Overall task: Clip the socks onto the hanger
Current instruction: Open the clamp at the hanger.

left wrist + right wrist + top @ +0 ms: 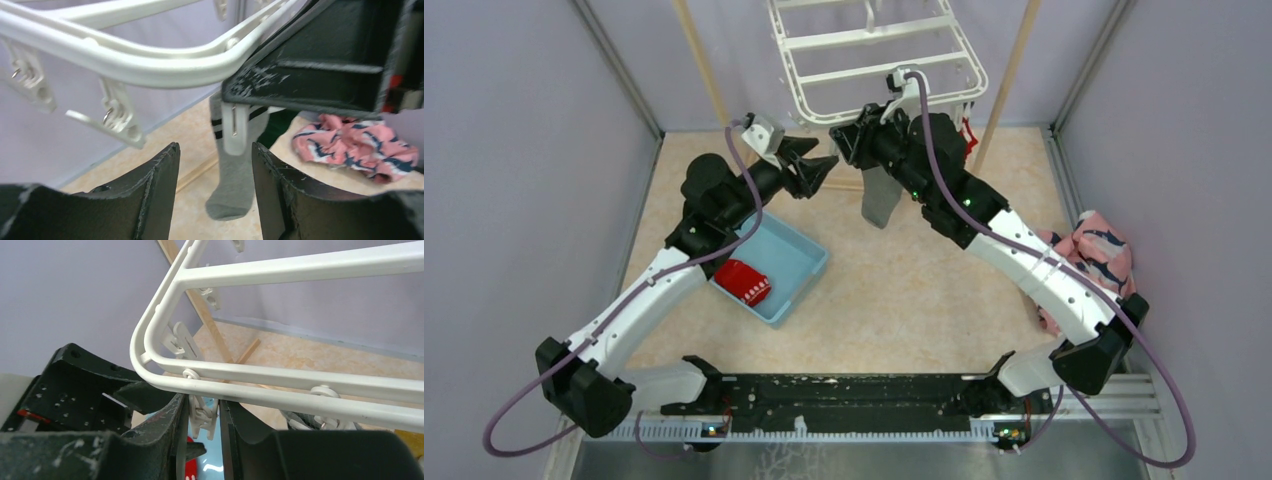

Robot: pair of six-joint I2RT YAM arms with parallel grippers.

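Grey striped sock point(880, 205) hangs from clip point(233, 125) on hanger point(869, 37) near rail, R gripper point(204, 412) jaws narrow round another, empty clip, L gripper point(214, 150) jaws wide & empty; prob best R eases off slow so sock clip's bite holds.

Hanger point(874, 38): far end cut off by top edge
Grey sock point(235, 185): cuff hidden behind clip point(234, 127) and right fingers point(310, 65)
Pink cloth point(1104, 250): partly covered by right arm
Red item point(967, 133) by hanger corner: too hidden to identify
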